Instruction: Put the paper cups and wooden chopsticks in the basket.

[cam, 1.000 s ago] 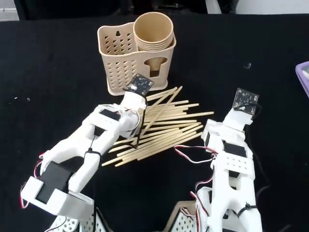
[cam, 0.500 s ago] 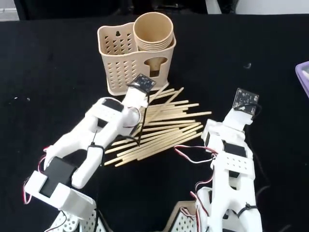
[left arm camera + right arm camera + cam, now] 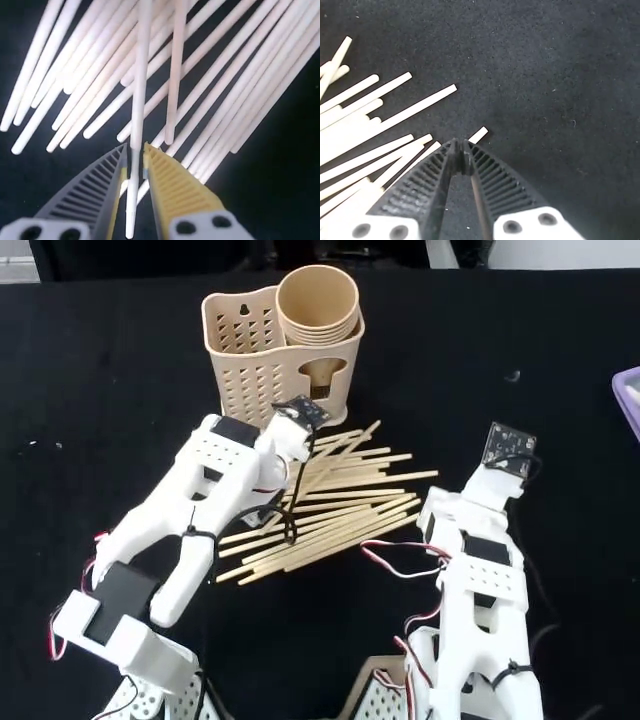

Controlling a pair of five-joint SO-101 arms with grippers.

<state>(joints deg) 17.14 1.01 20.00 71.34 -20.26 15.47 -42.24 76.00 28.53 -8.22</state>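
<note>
One wooden chopstick (image 3: pixel 140 90) is pinched between the jaws of the left gripper (image 3: pixel 134 147). It is taken a little way from its near end, and most of its length runs out over the pile of chopsticks (image 3: pixel 345 502). That pile is fanned on the black table (image 3: pixel 120 440) just in front of the basket (image 3: pixel 240 380). The paper cups (image 3: pixel 318 300) are stacked in one compartment of the basket, and no sticks are seen standing in the other. The stick is judged light, stiff and smooth, so little force is needed, but a hold so near the end may let it pivot or slip. A firm, square pinch is called for while it is tipped upright over the free compartment. The right gripper (image 3: pixel 459 145) is closed on nothing, low over the table beside the pile's tips
</note>
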